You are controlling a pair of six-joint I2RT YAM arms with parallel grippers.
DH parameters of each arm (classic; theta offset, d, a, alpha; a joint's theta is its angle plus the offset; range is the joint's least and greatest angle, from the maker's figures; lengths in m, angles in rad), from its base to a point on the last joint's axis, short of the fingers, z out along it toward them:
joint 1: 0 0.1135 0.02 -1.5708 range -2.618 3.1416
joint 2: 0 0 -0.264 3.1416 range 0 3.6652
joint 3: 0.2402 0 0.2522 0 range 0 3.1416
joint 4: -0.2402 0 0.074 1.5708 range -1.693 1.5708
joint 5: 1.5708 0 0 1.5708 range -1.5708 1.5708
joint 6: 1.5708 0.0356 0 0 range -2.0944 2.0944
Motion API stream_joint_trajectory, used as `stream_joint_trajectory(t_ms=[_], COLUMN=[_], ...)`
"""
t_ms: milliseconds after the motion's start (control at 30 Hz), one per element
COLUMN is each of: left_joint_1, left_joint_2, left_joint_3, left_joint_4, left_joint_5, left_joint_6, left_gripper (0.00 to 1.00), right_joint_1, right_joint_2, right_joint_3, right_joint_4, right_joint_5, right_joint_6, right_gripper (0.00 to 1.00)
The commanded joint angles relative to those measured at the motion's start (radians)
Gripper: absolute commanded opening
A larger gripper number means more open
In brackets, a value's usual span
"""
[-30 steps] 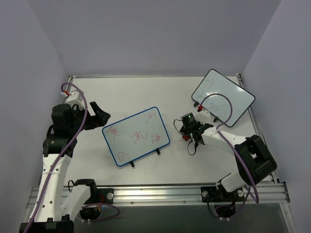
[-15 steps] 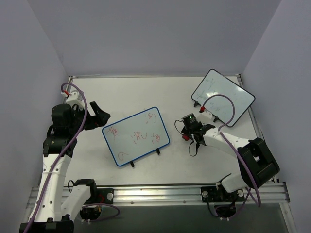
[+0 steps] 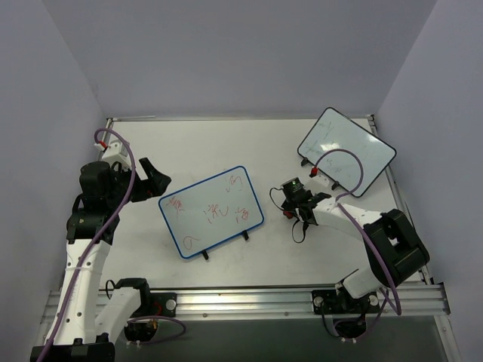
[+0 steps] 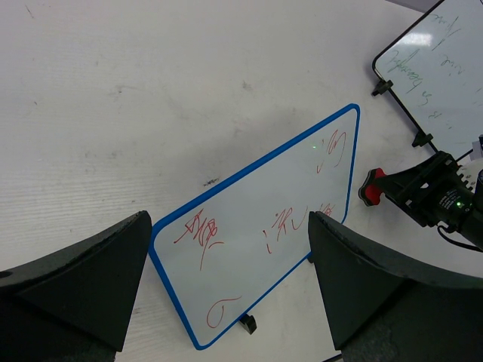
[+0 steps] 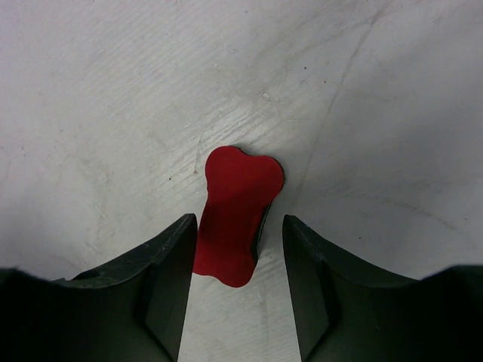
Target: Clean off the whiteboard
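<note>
The whiteboard point(image 3: 211, 213) with a blue rim stands tilted on black feet mid-table and bears red scribbles; it also shows in the left wrist view point(image 4: 264, 226). My left gripper point(image 3: 155, 179) is open and empty, just left of the board's upper left corner; its jaws point(image 4: 228, 217) frame the board from above. A red bone-shaped eraser point(image 5: 235, 215) lies on the table right of the board point(image 3: 287, 213). My right gripper point(image 3: 291, 204) is low over it, open, with one finger on each side of the eraser point(image 5: 239, 219), the right finger standing apart from it.
A black-rimmed whiteboard point(image 3: 346, 151) with faint marks stands at the back right, also seen in the left wrist view point(image 4: 445, 75). The right arm's purple cable point(image 3: 349, 170) loops in front of it. Grey walls close in the table on three sides.
My right gripper has shifted slightly over the red eraser. The left arm and the blue-rimmed whiteboard have not moved.
</note>
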Motion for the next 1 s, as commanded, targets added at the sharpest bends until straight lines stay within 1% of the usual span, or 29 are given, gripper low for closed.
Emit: stream_joint_trajectory(t_ms=[0, 167, 700, 967], left_joint_1=[0.007, 0.007, 0.006, 0.007], left_joint_2=[-0.007, -0.006, -0.007, -0.001], left_joint_3=[0.008, 0.008, 0.008, 0.007], left_joint_4=[0.053, 0.052, 0.053, 0.061], left_joint_5=[0.011, 0.01, 0.013, 0.025], left_joint_6=[-0.004, -0.004, -0.004, -0.007], left_gripper=[0.94, 0.94, 0.94, 0.94], right_joint_1=[-0.011, -0.011, -0.009, -0.011], right_joint_2=[0.005, 0.016, 0.048, 0.013], right_joint_3=[0.021, 0.026, 0.053, 0.061], right_joint_4=[-0.018, -0.018, -0.021, -0.044], right_joint_5=[0.026, 0.032, 0.033, 0.044], right_joint_6=[0.022, 0.019, -0.003, -0.006], right_gripper=[0.45, 0.41, 0.4, 0.41])
